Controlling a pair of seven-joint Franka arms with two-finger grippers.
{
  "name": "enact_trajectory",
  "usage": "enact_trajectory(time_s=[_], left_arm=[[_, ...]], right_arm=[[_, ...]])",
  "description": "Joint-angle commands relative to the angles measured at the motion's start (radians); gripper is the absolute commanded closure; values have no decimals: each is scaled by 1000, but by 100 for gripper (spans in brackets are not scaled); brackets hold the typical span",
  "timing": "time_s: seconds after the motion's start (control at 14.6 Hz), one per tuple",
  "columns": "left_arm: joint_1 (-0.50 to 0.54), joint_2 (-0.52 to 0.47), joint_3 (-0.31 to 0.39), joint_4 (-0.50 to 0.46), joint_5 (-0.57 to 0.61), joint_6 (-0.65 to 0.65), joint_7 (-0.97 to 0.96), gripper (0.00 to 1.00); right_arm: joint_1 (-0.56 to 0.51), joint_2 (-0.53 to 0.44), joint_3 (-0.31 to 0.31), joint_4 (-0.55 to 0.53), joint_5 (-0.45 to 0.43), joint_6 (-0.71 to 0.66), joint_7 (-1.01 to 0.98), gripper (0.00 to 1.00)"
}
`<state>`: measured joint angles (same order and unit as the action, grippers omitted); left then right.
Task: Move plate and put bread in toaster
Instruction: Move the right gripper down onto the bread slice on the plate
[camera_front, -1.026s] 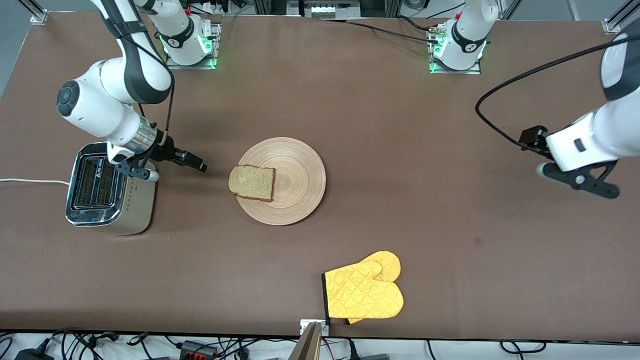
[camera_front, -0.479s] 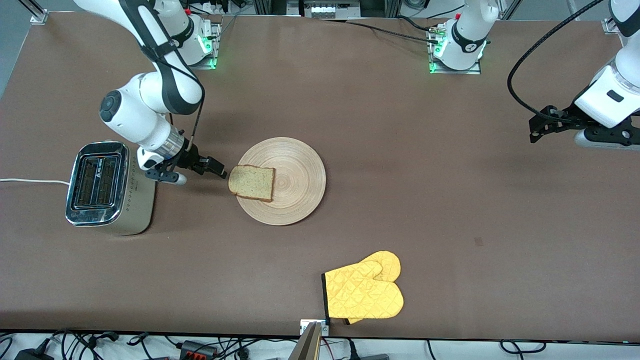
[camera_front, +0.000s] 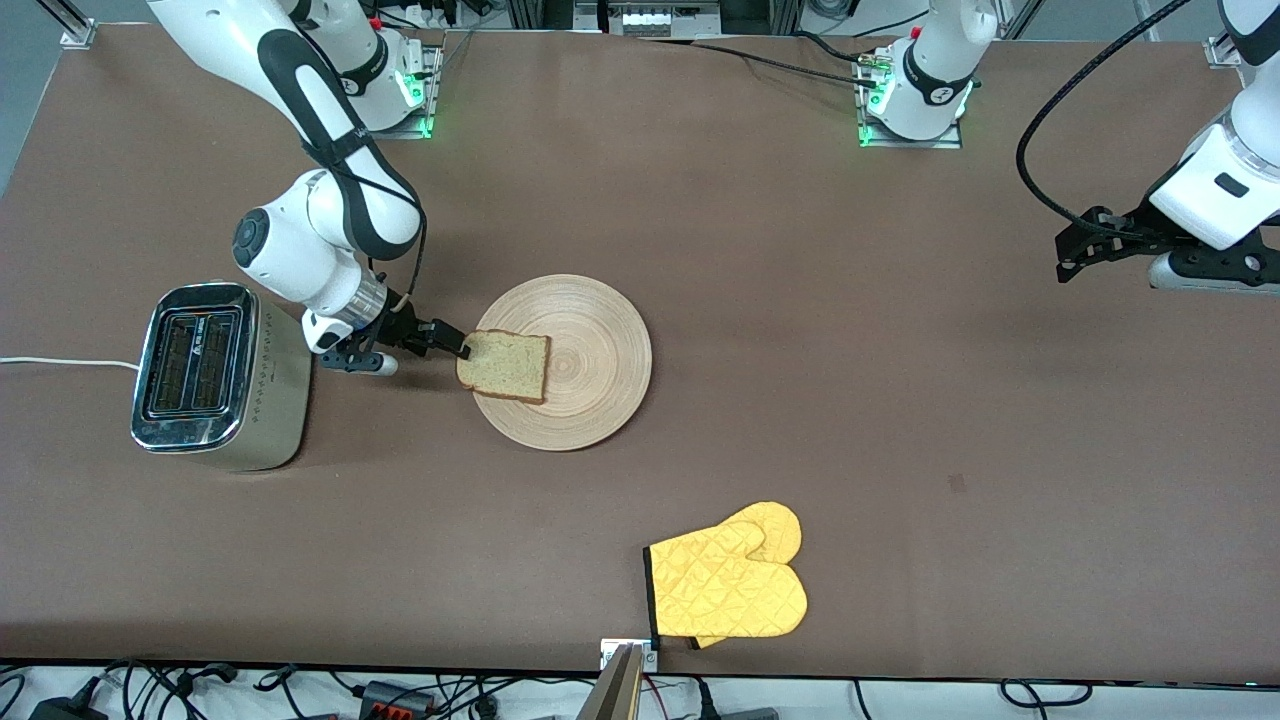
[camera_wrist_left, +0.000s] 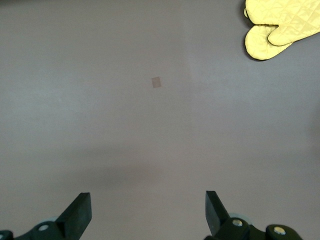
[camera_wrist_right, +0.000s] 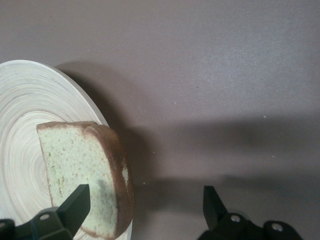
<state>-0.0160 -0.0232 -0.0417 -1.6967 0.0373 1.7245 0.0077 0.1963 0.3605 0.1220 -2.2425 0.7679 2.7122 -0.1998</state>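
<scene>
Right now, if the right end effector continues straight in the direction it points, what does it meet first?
Probably the bread: the open right end effector already sits at the crust edge overhanging the plate, though its height is unclear.

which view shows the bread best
The front view: the whole bread shows, lying on the plate and overhanging its rim toward the toaster. The right wrist view shows it closer but cut off, partly hidden by a gripper finger. The left wrist view shows none of it.
</scene>
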Motion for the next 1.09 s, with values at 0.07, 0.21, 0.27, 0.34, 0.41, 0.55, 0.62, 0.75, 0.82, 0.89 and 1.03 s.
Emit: enact_trajectory(time_s=[0.07, 0.21, 0.27, 0.34, 0.41, 0.55, 0.62, 0.75, 0.82, 0.89, 1.03], left_arm=[[-4, -14, 6, 0, -16, -19, -9, 0], [-4, -14, 6, 0, -16, -20, -9, 0], [-4, -14, 8, 0, -16, -20, -8, 0], [-4, -14, 8, 0, -17, -20, -9, 0], [-4, -14, 6, 0, -17, -20, -14, 0], [-5, -14, 3, 2, -17, -20, -15, 0], [-5, -14, 3, 3, -17, -20, -15, 0], [-10, -12, -1, 20, -16, -22, -18, 0], [-9, -12, 0, 20, -16, -22, -11, 0], [-5, -11, 0, 20, -17, -22, -8, 0], [-5, -4, 2, 22, -17, -20, -8, 0]], right_arm=[[15, 38, 5, 50, 40, 18, -35, 0], [15, 41, 5, 60, 40, 12, -35, 0], [17, 41, 8, 60, 42, 12, -35, 5], [15, 41, 20, 60, 42, 12, -35, 11], [15, 46, 24, 60, 42, 14, -36, 11], [17, 55, 25, 60, 44, 12, -35, 13], [17, 54, 25, 60, 45, 11, -35, 14], [26, 54, 25, 60, 45, 11, -35, 20], [29, 54, 27, 60, 45, 11, -32, 24], [29, 54, 25, 60, 45, 11, -30, 27], [29, 51, 25, 60, 45, 8, -27, 32]])
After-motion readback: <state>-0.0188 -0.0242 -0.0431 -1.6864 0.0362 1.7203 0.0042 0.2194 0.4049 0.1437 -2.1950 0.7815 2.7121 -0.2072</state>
